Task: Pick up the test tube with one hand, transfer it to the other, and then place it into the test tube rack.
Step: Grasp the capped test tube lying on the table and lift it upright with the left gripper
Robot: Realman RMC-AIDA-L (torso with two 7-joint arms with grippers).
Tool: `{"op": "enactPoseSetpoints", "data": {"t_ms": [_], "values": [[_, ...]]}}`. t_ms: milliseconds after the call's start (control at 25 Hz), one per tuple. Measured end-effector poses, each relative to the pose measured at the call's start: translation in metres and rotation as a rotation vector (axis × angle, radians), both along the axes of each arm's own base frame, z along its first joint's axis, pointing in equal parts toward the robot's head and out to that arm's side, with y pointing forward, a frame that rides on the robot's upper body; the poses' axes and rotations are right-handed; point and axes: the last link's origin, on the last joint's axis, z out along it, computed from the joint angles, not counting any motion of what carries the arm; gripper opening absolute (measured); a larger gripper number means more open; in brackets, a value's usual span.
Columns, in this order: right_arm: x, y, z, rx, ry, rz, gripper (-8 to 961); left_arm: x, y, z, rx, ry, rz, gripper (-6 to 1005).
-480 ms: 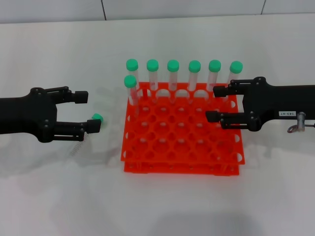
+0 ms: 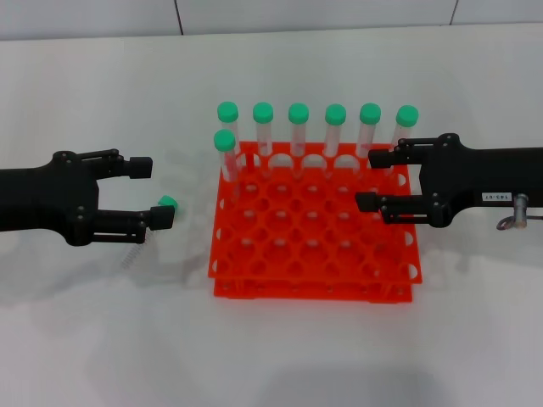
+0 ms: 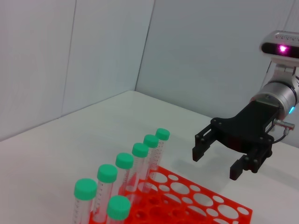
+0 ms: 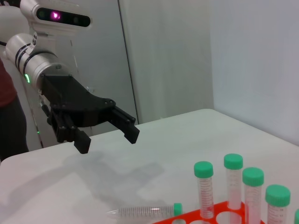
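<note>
Seven green-capped tubes (image 2: 299, 127) stand in the test tube rack (image 2: 314, 246); one test tube (image 4: 145, 212) lies beside it. Left hand (image 2: 146, 192) and right hand (image 2: 371, 179): both open, empty.

Head view: left gripper (image 2: 146, 193) hides most of test tube (image 2: 166, 203); only cap and lower end visible.

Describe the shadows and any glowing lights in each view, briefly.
Head view: soft, diffuse grey shadows lie on the white table under the left gripper and along the front of the test tube rack. Left wrist view: a magenta light glows on the head above the right gripper. Right wrist view: a faint shadow spreads beneath the left gripper, near the lying test tube; green wrist light.
</note>
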Motion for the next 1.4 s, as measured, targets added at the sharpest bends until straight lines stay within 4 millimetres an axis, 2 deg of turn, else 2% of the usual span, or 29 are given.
{"op": "enactPoseSetpoints", "data": {"t_ms": [400,800,1120,1400], "values": [[-0.001,0.000,-0.001,0.002,0.002,-0.001,652,-0.003,0.002,0.003,0.004,0.013,0.018,867],[-0.003,0.001,-0.003,-0.002,0.011,-0.002,652,-0.005,0.013,0.015,-0.061,0.144,0.143,865],[-0.005,0.002,-0.003,0.000,0.016,-0.001,652,-0.006,0.036,0.022,-0.084,0.246,0.358,864],[-0.005,0.003,-0.003,0.003,0.019,-0.004,651,0.001,0.047,0.025,-0.132,0.342,0.434,864]]}}
